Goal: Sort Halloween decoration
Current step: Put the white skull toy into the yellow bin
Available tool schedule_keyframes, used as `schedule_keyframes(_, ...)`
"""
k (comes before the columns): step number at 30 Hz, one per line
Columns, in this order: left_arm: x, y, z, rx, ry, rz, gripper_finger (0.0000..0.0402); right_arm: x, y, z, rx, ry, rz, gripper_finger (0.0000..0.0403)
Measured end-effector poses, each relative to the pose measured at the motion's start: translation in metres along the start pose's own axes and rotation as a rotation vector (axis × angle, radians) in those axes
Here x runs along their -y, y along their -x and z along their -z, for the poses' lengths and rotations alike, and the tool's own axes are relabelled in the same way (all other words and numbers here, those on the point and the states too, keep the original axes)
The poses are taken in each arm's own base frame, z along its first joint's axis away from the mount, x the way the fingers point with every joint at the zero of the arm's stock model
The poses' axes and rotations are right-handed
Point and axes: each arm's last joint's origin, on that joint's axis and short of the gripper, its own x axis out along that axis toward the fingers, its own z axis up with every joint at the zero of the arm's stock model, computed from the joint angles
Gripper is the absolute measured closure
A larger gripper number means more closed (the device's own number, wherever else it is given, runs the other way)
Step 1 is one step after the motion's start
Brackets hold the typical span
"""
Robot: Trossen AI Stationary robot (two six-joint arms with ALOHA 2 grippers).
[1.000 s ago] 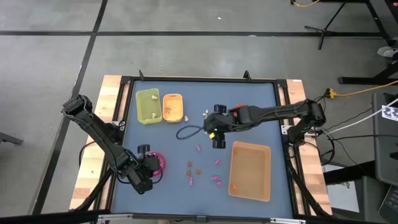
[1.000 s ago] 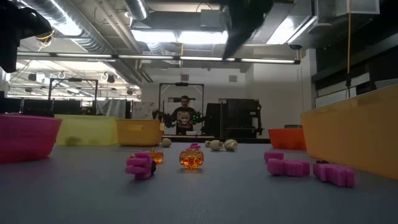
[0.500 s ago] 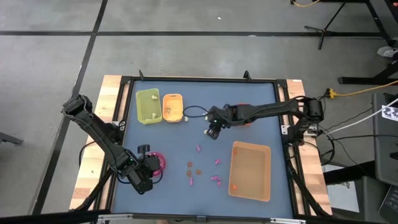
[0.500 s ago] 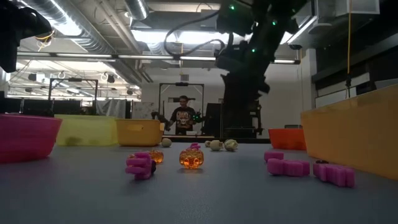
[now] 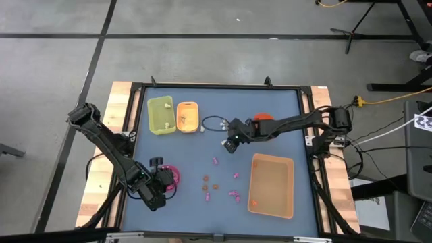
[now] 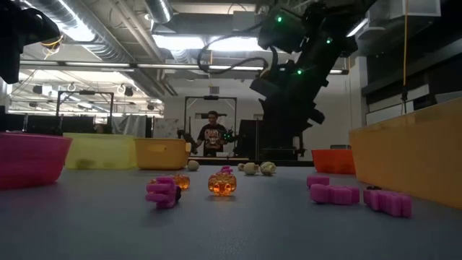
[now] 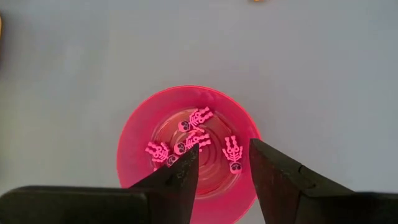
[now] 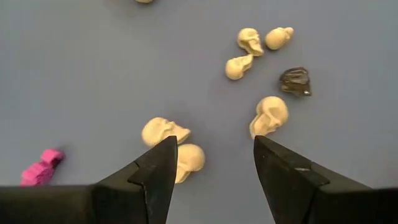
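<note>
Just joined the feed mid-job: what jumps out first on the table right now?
The right tool hangs open over a cluster of cream skulls and one dark grey trinket near the table's middle. The left tool hovers open above the pink bowl at the near left, which holds magenta skeletons. More magenta and orange trinkets lie loose beside the big tan tray.
</note>
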Motion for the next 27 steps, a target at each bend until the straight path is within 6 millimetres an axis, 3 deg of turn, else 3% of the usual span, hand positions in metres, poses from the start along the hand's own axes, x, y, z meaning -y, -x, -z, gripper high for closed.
schedule_keyframes(8,0.0,0.0,0.0,0.0,0.0,0.0,0.0276,-0.016,0.002,0.011,0.052,0.051,0.034,0.0194)
schedule_keyframes(21,0.001,0.0,-0.001,0.008,0.001,0.008,0.0276,-0.021,-0.039,0.029,0.002,0.079,0.073,0.0194)
schedule_keyframes(27,0.001,0.0,-0.001,0.009,0.0,0.007,0.0276,-0.021,-0.044,0.031,0.003,0.083,0.088,0.0194)
